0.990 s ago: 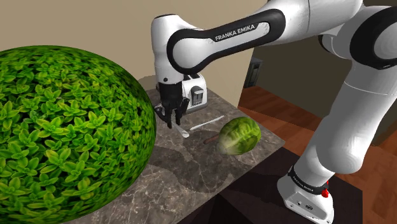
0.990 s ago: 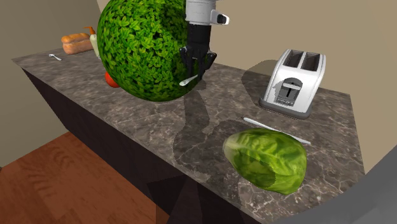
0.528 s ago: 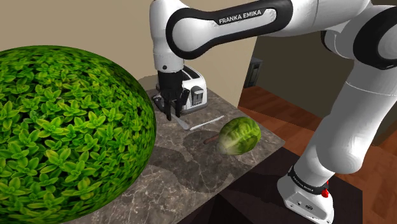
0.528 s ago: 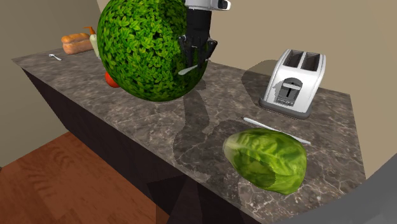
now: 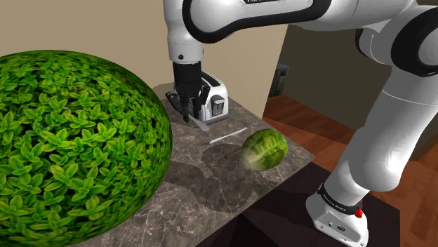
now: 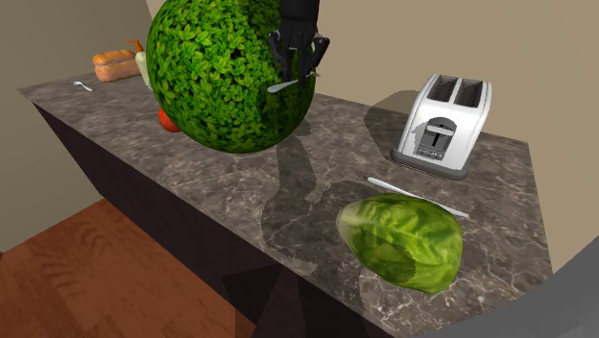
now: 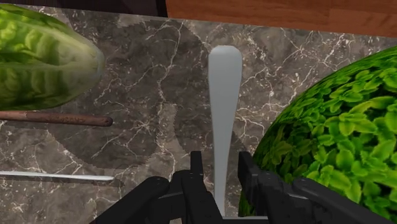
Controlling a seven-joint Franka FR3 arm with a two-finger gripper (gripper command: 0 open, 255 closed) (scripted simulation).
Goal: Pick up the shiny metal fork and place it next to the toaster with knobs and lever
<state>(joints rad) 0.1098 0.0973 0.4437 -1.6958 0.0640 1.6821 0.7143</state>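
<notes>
One fork (image 7: 224,95) held off the countertop (image 6: 230,182), one toaster (image 6: 443,125) waiting.

The black gripper (image 7: 219,159) has both fingers pressed onto the one pale fork, which juts out past them and hangs in the air above the marbled countertop, beside the single big leafy ball (image 6: 221,77). The one two-slot toaster stands near the countertop's back edge, towards its end. One lettuce (image 6: 403,240) sits by the front edge at that same end. One flat utensil (image 6: 413,196) lies between lettuce and toaster, touching neither.
</notes>
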